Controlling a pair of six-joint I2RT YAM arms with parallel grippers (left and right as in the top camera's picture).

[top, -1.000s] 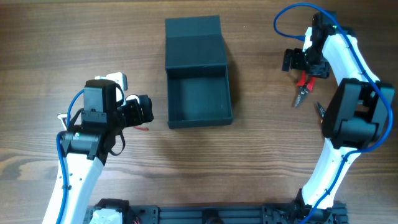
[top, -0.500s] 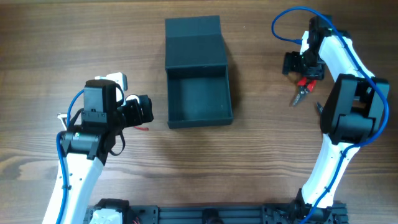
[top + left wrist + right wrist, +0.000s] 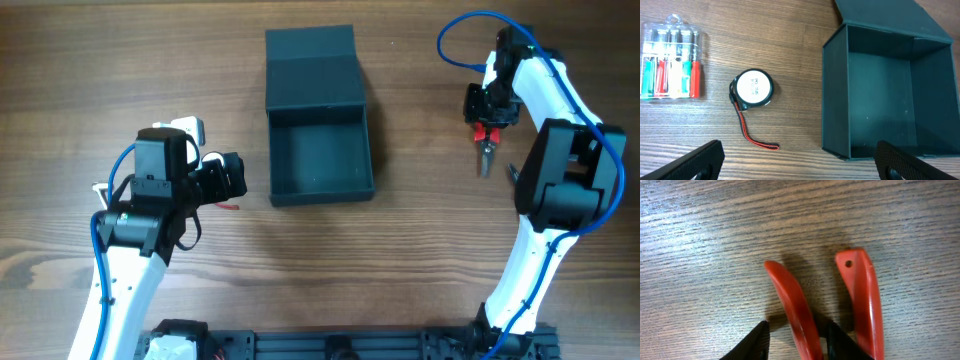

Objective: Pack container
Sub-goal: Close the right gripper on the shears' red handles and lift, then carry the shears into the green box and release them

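Since half a second ago my right gripper (image 3: pixel 487 105) has turned, and the red-handled pliers (image 3: pixel 484 150) have turned with it: they lay slanted on the wooden table (image 3: pixel 420 230) and now point straight back toward my base. Nothing else has shifted.

In the right wrist view, my right gripper (image 3: pixel 797 342) has its two dark fingertips (image 3: pixel 760 340) closed in on either side of one red handle of the pliers (image 3: pixel 790 295). The other handle lies just outside them, and both handles rest on the wood.

The container (image 3: pixel 272 150), a dark teal-grey box, sits at the middle of the table, well apart from the pliers. Its lid (image 3: pixel 310 65) is folded open and flat on the far side.

My left gripper (image 3: pixel 800 167) hangs open, its fingers spread wide, near the container (image 3: pixel 835 95). Below it lie a round tape measure (image 3: pixel 754 89) with a red and black strap, and beside that a clear screwdriver set (image 3: pixel 670 65).
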